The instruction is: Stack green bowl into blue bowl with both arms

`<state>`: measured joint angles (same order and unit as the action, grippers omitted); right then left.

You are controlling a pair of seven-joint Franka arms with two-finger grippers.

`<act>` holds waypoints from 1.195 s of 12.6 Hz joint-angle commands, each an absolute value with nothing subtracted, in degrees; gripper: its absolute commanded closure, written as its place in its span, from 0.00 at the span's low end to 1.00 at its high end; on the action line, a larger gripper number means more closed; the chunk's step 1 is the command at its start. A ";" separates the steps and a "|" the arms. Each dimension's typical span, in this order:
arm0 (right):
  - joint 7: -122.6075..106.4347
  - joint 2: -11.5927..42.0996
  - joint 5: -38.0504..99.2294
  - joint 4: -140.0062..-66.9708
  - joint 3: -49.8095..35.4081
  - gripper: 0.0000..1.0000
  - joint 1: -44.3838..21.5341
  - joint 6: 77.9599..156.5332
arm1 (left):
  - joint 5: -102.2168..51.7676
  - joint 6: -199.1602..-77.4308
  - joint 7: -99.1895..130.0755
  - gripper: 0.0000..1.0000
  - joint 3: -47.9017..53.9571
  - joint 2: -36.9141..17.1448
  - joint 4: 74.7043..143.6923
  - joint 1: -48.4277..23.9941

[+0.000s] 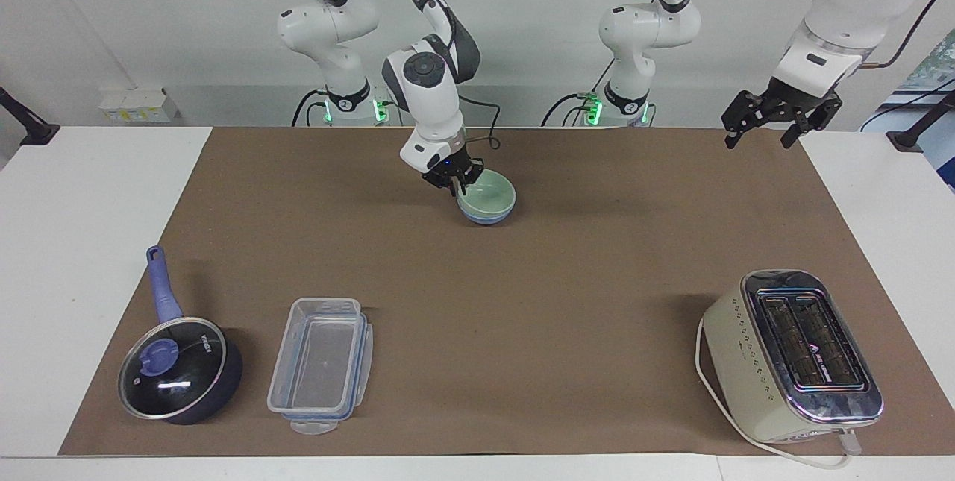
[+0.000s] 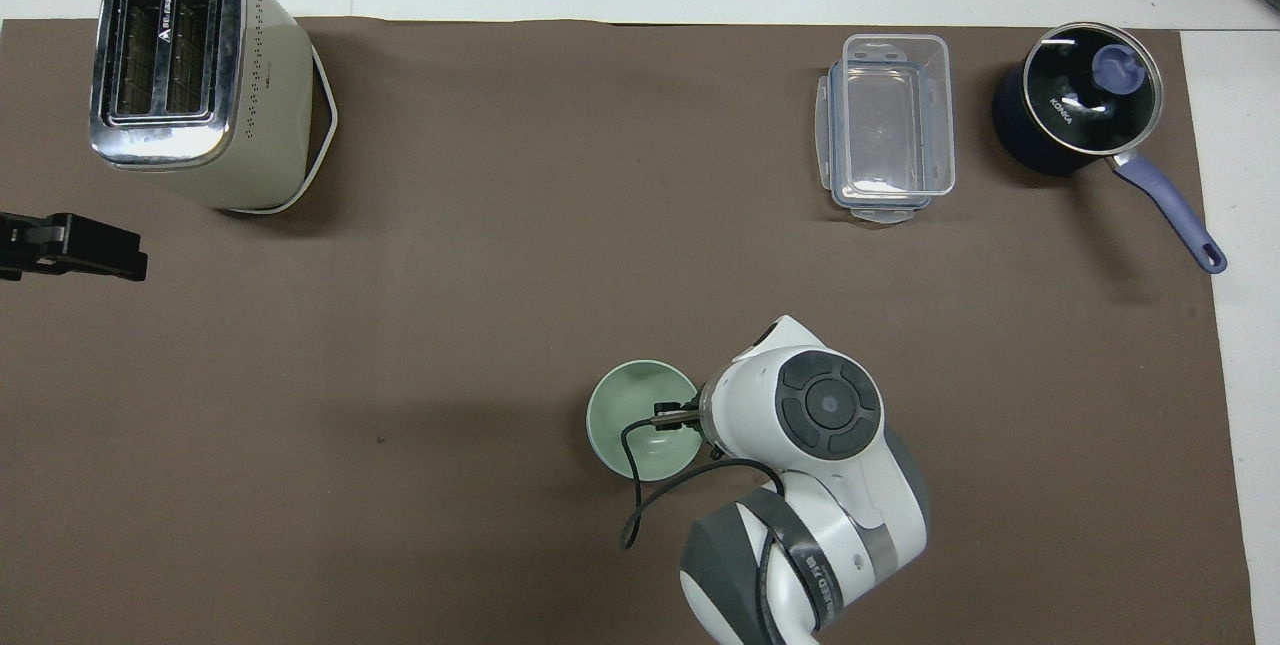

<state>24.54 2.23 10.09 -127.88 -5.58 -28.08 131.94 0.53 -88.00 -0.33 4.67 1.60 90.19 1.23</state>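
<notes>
From above, the right arm's white wrist covers most of the right claw (image 1: 456, 184), and a black cable loops over the bowl's rim there, so the grip itself is hard to read. From across the table the right claw sits at the rim of the green bowl (image 1: 488, 194), on the side toward the right arm's end; whether its fingers are pinching that rim or parted from it, I cannot tell. The blue bowl (image 1: 485, 218) is nearly swallowed: only a thin periwinkle band shows under the green one, and from overhead barely a sliver. The green bowl sits nested inside it, level, pale mint, smooth and matte, its hollow plain. The pair stands on the brown mat, close to the robots' end of the table (image 1: 89, 242), about midway between the two arm bases.

The left claw (image 1: 780, 123) hangs in the air over the mat's corner at the left arm's end, its black fingers spread wide, holding nothing; overhead it is cut off at the frame's edge. That arm waits.

Farther from the robots: a cream toaster (image 1: 791, 354) with a shiny chrome top and a white cord, a clear plastic container (image 1: 321, 365) with blue clips, and a dark blue saucepan (image 1: 179, 369) under a glass lid, its purple handle pointing toward the robots.
</notes>
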 commanded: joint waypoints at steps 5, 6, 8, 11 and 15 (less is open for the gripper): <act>24.70 -1.04 10.90 -122.88 -4.84 0.00 -25.41 130.70 | 1.32 -86.84 -0.88 0.00 5.01 1.85 89.56 1.85; 24.70 -1.58 10.12 -121.39 -4.49 0.00 -24.01 128.87 | 1.32 -86.84 -0.88 0.00 4.92 1.85 89.56 1.85; 23.82 -1.76 8.36 -115.96 -4.48 0.00 -18.93 122.29 | 1.32 -86.84 -0.88 0.00 5.01 1.85 89.56 1.85; 21.02 -1.76 4.14 -110.49 -4.48 0.00 -10.66 117.08 | 1.32 -86.84 -0.88 0.00 5.01 1.85 89.56 1.85; 18.81 -2.11 2.38 -103.74 -4.57 0.00 -2.48 109.64 | 1.41 -86.84 -0.88 0.00 5.01 1.85 89.56 1.85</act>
